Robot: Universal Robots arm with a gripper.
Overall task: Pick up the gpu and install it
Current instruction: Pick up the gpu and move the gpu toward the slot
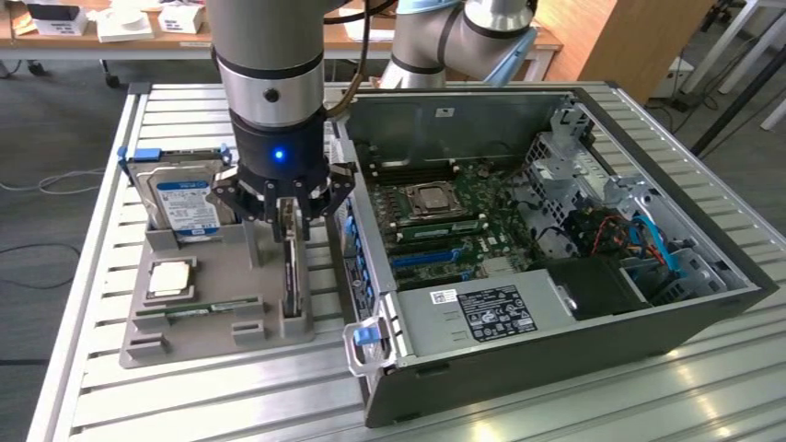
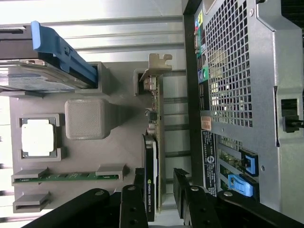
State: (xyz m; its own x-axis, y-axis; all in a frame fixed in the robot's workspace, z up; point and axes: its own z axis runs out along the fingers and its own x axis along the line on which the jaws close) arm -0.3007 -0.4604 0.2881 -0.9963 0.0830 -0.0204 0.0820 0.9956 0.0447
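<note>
The gpu (image 1: pixel 291 269) stands on its edge in a slot of the grey holder (image 1: pixel 184 343), to the exterior view's left of the open computer case (image 1: pixel 553 230). It is a dark card with a pale metal bracket at one end (image 2: pixel 154 76). My gripper (image 1: pixel 286 214) hangs right over it, jaws open, one finger on each side of the card's upper edge. In the wrist view the gpu (image 2: pixel 154 142) runs between my gripper's (image 2: pixel 160 176) black fingers (image 2: pixel 180 183), with a small gap showing on the case side.
On the holder also sit a silver hard drive with a blue label (image 1: pixel 184 198), a square processor (image 1: pixel 169 276) and a green memory stick (image 1: pixel 197 311). The case's motherboard (image 1: pixel 430 221) lies exposed. The case wall (image 2: pixel 242 95) stands close beside the gpu.
</note>
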